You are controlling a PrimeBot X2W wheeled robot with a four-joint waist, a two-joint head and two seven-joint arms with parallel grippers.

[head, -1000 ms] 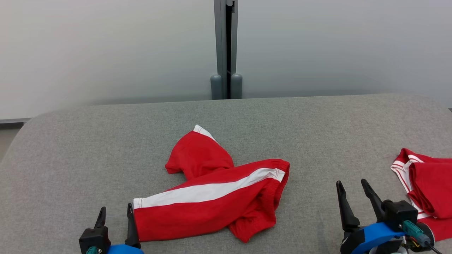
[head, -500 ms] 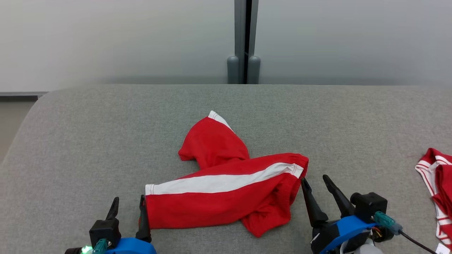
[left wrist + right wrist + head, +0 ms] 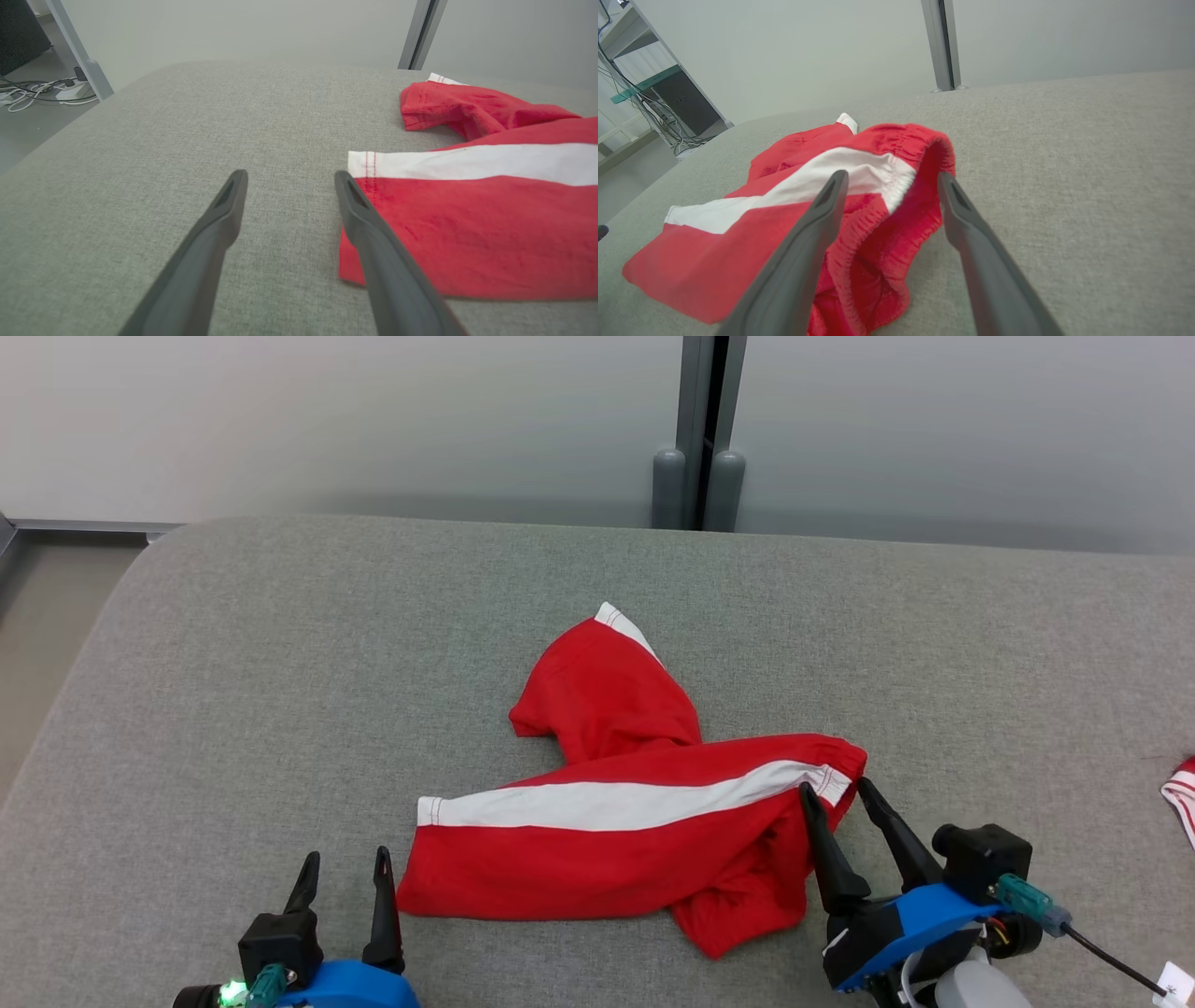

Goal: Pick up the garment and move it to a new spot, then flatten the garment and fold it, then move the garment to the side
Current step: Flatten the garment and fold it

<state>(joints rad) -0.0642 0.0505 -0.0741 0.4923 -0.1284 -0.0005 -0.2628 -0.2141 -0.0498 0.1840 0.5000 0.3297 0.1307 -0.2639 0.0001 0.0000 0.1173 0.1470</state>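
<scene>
The left tool (image 3: pixel 289 176) is seen low over the grey table (image 3: pixel 140 130). Its two dark fingers (image 3: pixel 219 219) are held wide apart, and bare table is seen between them. A red garment (image 3: pixel 467 233) with a white stripe (image 3: pixel 467 161) is laid on the table at the right. Its end is just beside the right finger. Some wires (image 3: pixel 28 95) are seen on the floor (image 3: pixel 18 140), top left.

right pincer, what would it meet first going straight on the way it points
Probably the red shorts with a white stripe: their gathered waistband lies between the open fingers of the right pincer.
</scene>
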